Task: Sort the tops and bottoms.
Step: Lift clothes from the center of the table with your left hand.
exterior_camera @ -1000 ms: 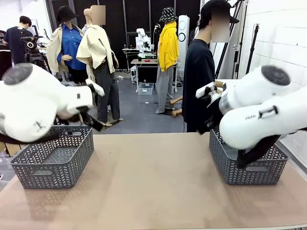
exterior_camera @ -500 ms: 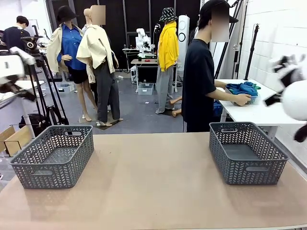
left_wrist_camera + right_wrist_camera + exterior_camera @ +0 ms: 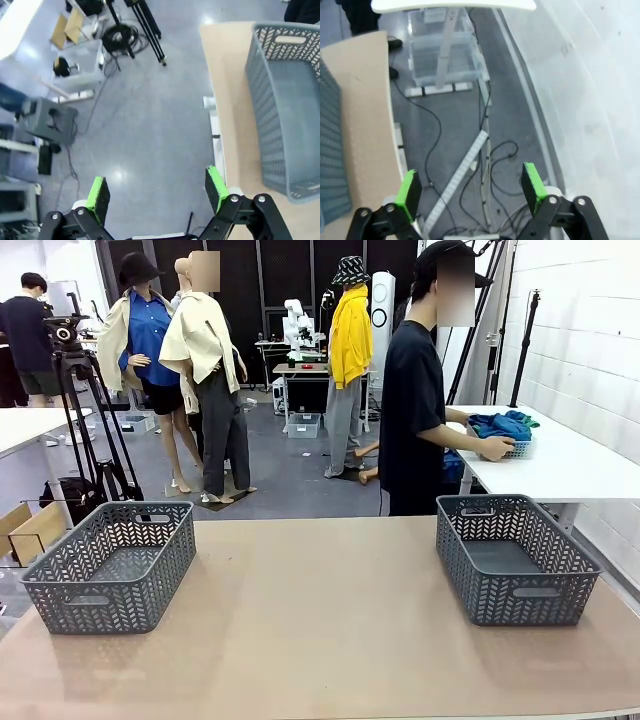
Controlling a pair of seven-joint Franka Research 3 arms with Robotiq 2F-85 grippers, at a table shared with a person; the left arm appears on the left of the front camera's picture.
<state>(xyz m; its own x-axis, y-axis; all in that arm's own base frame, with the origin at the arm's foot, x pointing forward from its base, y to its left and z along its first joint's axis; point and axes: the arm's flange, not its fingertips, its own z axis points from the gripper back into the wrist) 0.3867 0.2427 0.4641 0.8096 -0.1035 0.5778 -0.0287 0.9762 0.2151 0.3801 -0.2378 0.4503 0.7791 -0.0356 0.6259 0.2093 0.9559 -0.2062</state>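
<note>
Green-padded left gripper [image 3: 157, 192]: jaws spread wide, nothing btw them, hanging over bare floor just off the left end of the table [image 3: 225, 75]. Right gripper [image 3: 470, 189] same: wide open, holding nothing, over floor and loose cables off the table's right end.

Outward from there: left basket [image 3: 110, 575], grey, sits on the table's left side, just beside the left gripper's spot. Right basket [image 3: 515, 585], grey, sits on the right side, well apart from the first. No clothes in either, none on the tabletop btw them.

Farther out: clothes pile [image 3: 503, 425] in a small white bin [image 3: 520, 449] on a white side table [image 3: 570, 475], far right, behind the main table. Person [image 3: 412, 410] stands beside it w/ one hand [image 3: 494, 448] at the bin's near edge.

Relation that matters: pile lies far ahead of both grippers, beyond the right basket. Right arm is the nearer one, by my reckoning; left arm would have to cross the whole table. Pile is bunched, so no long axis to read yet. Prob. the person has to bring garments over before either arm can pick.

Counts: 2 grippers, 2 grey baskets, 1 pile, 1 bin, 1 person close by. No. of garments in pile: can't tell. Mostly blue, a bit of green; tops vs bottoms can't tell.
</note>
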